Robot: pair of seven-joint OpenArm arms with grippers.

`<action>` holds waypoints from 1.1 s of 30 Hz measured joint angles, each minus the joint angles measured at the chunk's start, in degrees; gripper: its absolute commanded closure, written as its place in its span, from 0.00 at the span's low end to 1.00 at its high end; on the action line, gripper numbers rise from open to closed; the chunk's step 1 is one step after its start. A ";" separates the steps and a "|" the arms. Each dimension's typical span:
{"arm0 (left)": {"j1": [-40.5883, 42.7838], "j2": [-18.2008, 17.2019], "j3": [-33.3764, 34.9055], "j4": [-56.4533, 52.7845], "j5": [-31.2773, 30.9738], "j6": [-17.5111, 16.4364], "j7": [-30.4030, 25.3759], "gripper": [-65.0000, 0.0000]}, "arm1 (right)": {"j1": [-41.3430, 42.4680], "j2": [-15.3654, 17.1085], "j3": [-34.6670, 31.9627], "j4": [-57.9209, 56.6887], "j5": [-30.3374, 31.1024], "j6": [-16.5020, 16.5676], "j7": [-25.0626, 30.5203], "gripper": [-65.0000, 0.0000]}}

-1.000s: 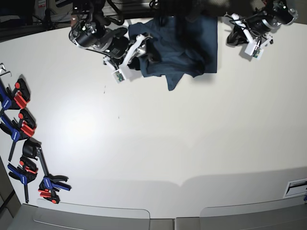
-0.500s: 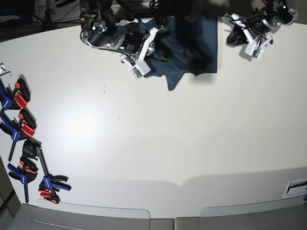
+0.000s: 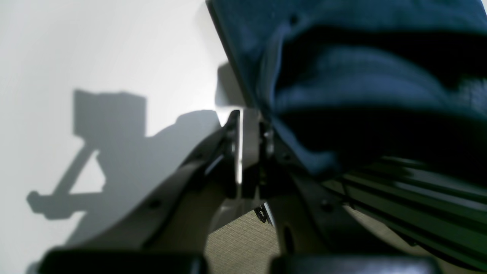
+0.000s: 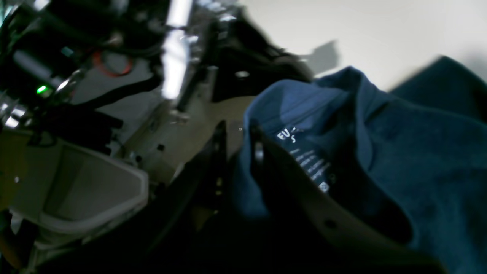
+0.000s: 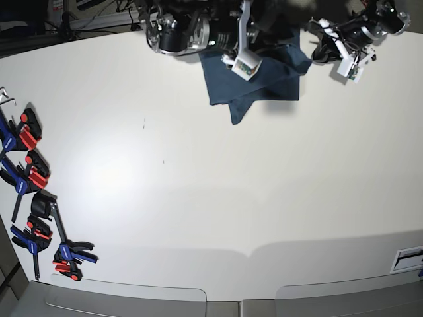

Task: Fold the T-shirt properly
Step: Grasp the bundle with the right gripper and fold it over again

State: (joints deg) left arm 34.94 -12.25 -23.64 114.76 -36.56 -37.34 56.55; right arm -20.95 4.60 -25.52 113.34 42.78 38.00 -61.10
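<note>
With the T-shirt (image 5: 264, 79) bunched at the table's (image 5: 211, 198) far edge, the right gripper's (image 4: 237, 146) fingers clamped on its collar could drag it off, while the left gripper's (image 3: 249, 148) fingers are pressed together, empty, just beside the T-shirt.

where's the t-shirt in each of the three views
Base: T-shirt at top centre, on the far edge of the white table.
Left wrist: upper right, bunched, hanging past the table edge.
Right wrist: right half, printed neck label showing, cloth pinched in the right gripper.
Shared landmark: the white table, bare beside the cloth in every view.
</note>
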 measured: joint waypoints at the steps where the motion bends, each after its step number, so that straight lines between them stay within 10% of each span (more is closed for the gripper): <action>1: 0.00 0.00 0.00 0.00 0.00 0.00 0.02 1.00 | 0.00 0.00 -0.28 0.00 -1.40 0.04 0.17 1.00; 22: 0.00 -0.02 0.00 0.00 0.00 0.00 0.00 1.00 | 2.01 0.00 -0.28 0.00 -20.65 -12.17 10.97 1.00; 28: 0.00 -0.02 0.00 0.00 0.00 0.00 0.00 1.00 | 1.90 0.00 -0.28 0.00 -19.85 -11.23 10.12 0.53; 33: 0.00 0.00 0.00 0.00 0.00 -0.02 0.02 1.00 | 1.90 0.00 -0.26 0.00 -9.84 -10.97 9.46 0.51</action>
State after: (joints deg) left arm 34.94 -12.25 -23.64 114.76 -36.56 -37.36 56.58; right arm -19.05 4.60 -25.78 113.34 32.95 27.03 -51.64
